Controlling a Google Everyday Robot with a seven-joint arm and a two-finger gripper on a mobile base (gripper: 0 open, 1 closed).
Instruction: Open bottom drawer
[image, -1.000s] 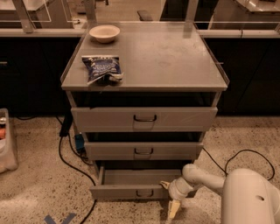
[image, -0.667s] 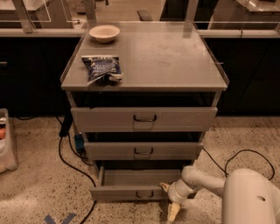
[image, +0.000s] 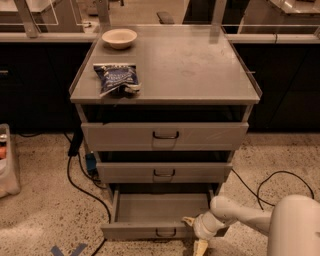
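The bottom drawer (image: 145, 231) is the slimmest grey front of the three, with a small dark loop handle (image: 166, 232). It is pulled out, and its plain grey tray (image: 162, 207) shows empty. My gripper (image: 194, 233) is at the drawer front, just right of the handle, on the end of the white arm (image: 240, 216). One pale fingertip (image: 188, 220) lies over the top edge of the front panel and the other (image: 200, 246) hangs below it. The fingers stand apart.
The mid-sized drawer (image: 165, 172) and the widest top drawer (image: 165, 135) are nearly closed. A white bowl (image: 119, 37) and a blue snack bag (image: 116, 77) lie on the cabinet top. Black cables (image: 80, 187) run on the floor at left and right. A bin (image: 7, 165) stands far left.
The bottom drawer has slid further out toward the camera, showing more of its tray. My gripper has moved with its front panel, down.
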